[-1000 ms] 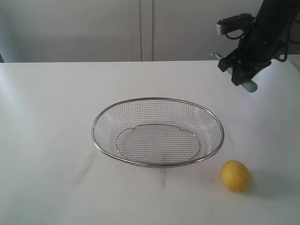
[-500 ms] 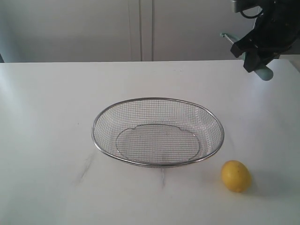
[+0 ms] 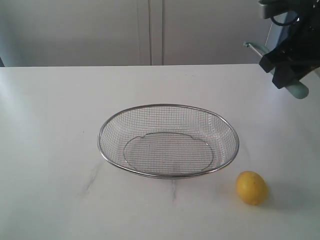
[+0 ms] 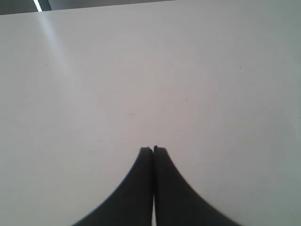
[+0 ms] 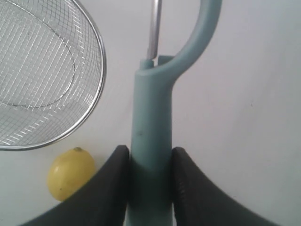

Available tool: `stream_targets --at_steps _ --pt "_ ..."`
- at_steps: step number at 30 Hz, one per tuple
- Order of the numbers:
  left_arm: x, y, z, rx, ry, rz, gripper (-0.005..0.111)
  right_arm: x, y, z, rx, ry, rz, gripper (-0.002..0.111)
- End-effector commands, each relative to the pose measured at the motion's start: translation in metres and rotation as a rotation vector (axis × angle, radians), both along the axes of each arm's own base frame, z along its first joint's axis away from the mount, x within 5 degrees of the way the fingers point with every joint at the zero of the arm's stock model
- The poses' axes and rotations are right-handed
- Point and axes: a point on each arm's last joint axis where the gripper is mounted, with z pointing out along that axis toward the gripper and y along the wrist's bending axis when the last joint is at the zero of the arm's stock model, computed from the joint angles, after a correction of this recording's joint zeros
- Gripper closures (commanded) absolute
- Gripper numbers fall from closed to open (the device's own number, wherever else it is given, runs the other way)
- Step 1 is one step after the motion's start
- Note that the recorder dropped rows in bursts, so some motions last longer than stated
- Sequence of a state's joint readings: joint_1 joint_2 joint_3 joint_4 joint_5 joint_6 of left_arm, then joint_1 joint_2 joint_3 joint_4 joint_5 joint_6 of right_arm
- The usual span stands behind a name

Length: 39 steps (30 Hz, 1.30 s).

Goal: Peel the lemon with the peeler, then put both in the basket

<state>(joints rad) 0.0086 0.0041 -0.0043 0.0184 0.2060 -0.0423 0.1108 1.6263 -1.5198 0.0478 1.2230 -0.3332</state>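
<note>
The yellow lemon (image 3: 251,187) lies on the white table just off the front right of the wire-mesh basket (image 3: 168,140). My right gripper (image 3: 287,79) hangs high at the far right, shut on the teal peeler (image 3: 297,90). In the right wrist view the peeler (image 5: 152,117) stands clamped between my right gripper (image 5: 149,153), with the lemon (image 5: 70,173) and the basket rim (image 5: 96,84) below it. My left gripper (image 4: 153,149) is shut on nothing over bare table; it does not show in the exterior view.
The white table (image 3: 50,125) stretches wide to the left of the basket. A pale wall with a vertical panel seam (image 3: 150,30) runs behind the table's back edge.
My right gripper has carried the peeler up and to the right, away from the basket. The lemon and basket have not moved.
</note>
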Motion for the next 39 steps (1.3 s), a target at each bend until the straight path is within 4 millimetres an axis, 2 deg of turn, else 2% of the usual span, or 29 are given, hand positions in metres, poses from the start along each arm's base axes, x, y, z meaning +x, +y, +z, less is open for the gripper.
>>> stream_targets --at_steps 1,11,26,39 --pt "0.000 0.000 -0.001 0.000 0.000 0.001 0.107 -0.015 -0.002 0.005 0.003 -0.010 -0.002 0.108" --pt "0.000 0.000 -0.001 0.000 0.000 0.001 0.107 -0.037 -0.004 0.014 0.015 -0.032 -0.024 0.108" --pt "0.000 0.000 -0.001 0.000 0.000 0.001 0.107 -0.068 -0.002 0.014 0.078 -0.024 -0.023 0.108" --pt "0.000 0.000 -0.001 0.000 0.000 0.001 0.107 -0.073 0.000 0.012 0.102 -0.012 -0.024 0.108"
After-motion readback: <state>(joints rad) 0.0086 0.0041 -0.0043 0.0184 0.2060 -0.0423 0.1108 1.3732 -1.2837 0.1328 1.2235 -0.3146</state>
